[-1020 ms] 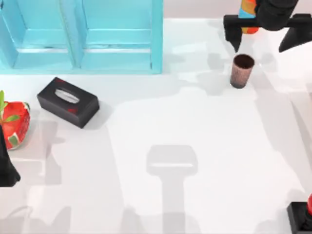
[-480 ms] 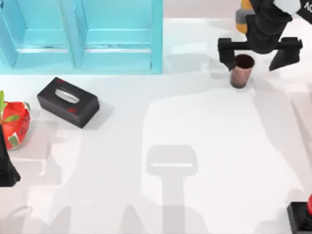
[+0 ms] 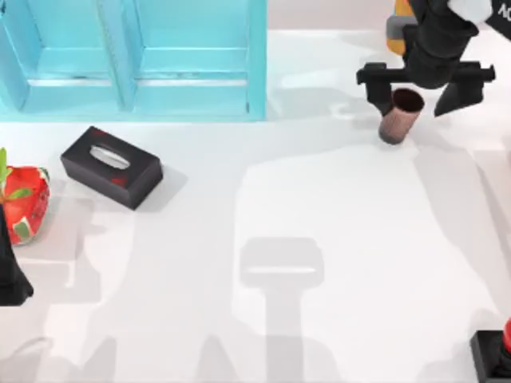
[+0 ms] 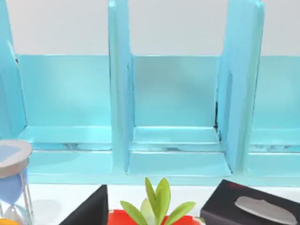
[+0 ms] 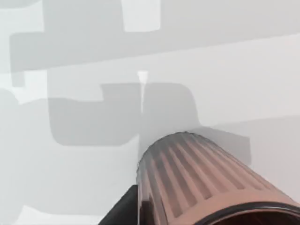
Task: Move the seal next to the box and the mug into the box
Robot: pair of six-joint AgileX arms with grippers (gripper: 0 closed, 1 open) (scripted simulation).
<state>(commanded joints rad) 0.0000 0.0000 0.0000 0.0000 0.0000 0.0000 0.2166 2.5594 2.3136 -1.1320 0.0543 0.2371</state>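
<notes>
The mug [image 3: 398, 117], dark brown and ribbed, stands at the table's back right, leaning with its rim toward the right. My right gripper [image 3: 421, 89] hangs over it, open wide, with the rim between the fingers and close to the left one. The mug [image 5: 206, 183] looms large in the right wrist view beside one black finger [image 5: 119, 211]. The seal [image 3: 497, 353], a black block with a red knob, sits at the front right corner, partly cut off. The box [image 3: 136, 60] is a turquoise compartmented shelf at the back left. My left arm [image 3: 9, 275] is parked at the left edge.
A black tissue box [image 3: 112, 167] lies in front of the turquoise box, with a red strawberry-like object [image 3: 24, 203] to its left. An orange-and-blue cylinder [image 3: 397, 32] stands behind the right arm. The left wrist view shows the box [image 4: 173, 117], an hourglass [image 4: 11, 183] and the tissue box [image 4: 253, 206].
My right gripper came forward and down over the mug, still open. In the last half second the mug has tipped, its rim leaning to the right. The left arm is unmoved.
</notes>
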